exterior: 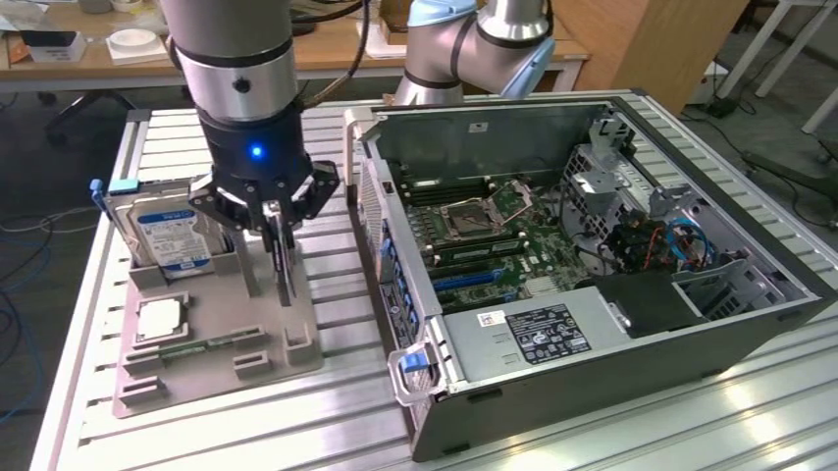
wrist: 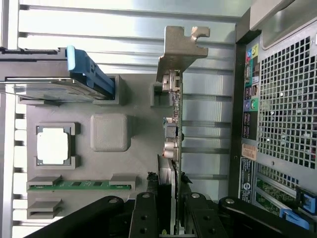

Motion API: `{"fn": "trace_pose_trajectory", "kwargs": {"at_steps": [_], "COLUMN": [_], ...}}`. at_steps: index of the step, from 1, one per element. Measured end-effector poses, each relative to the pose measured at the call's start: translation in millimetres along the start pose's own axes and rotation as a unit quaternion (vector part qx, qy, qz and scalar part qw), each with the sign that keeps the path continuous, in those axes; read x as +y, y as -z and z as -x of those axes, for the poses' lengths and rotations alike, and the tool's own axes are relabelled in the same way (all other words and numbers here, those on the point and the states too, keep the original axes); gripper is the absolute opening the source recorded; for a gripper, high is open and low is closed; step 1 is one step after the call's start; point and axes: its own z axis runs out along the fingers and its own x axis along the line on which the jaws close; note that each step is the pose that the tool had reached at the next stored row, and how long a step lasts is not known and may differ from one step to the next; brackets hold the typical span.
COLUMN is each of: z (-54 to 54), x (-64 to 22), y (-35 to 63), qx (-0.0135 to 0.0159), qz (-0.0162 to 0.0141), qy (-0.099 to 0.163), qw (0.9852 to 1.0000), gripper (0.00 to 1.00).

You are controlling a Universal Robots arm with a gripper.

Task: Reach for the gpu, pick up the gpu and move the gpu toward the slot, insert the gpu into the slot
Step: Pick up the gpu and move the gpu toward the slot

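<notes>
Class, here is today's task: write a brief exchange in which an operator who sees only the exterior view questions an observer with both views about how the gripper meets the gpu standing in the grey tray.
Operator: In my exterior view the gripper blocks the top of the gpu. Are its fingers on both sides?
Observer: Yes. The wrist view shows the card edge-on, with one of the fingers against each face.
Operator: Where is the bracket?
Observer: The silvery bracket sits at the end farthest from the fingers, jutting past the grey tray over the slatted table.
</notes>
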Motion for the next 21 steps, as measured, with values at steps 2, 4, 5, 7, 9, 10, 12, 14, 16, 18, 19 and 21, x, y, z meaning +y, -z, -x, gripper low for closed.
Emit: {"fn": "trace_pose_trajectory", "kwargs": {"at_steps": [2, 4, 5, 7, 9, 10, 12, 14, 16, 18, 19, 21], "z": [0.1, 0.3, 0.3, 0.5, 0.7, 0.8, 0.9, 1.1, 1.2, 1.2, 1.3, 1.3], "x": [0.4, 0.9, 1.2, 1.7, 2.3, 2.6, 3.1, 3.7, 4.2, 4.5, 4.5, 4.8], "y": [7.0, 14.8, 19.2, 28.2, 37.4, 41.9, 50.8, 60.3, 68.5, 71.5, 71.7, 71.6], "qx": [0.0, -0.0001, -0.0001, -0.0003, -0.0007, -0.0009, -0.0011, -0.0011, -0.0013, -0.0014, -0.0012, -0.0008], "qz": [0.0001, 0.0002, 0.0001, 0.0001, 0.0001, 0.0, 0.0001, 0.0, -0.0002, -0.007, -0.0159, -0.0346], "qy": [0.0, 0.0, 0.0, 0.0, 0.0, 0.0, 0.0, 0.0, 0.0, 0.0, 0.0, 0.001], "qw": [1.0, 1.0, 1.0, 1.0, 1.0, 1.0, 1.0, 1.0, 1.0, 1.0, 0.9999, 0.9994], "gripper": [0.26, 0.26, 0.26, 0.26, 0.26, 0.26, 0.26, 0.26, 0.26, 0.26, 0.26, 0.26]}}
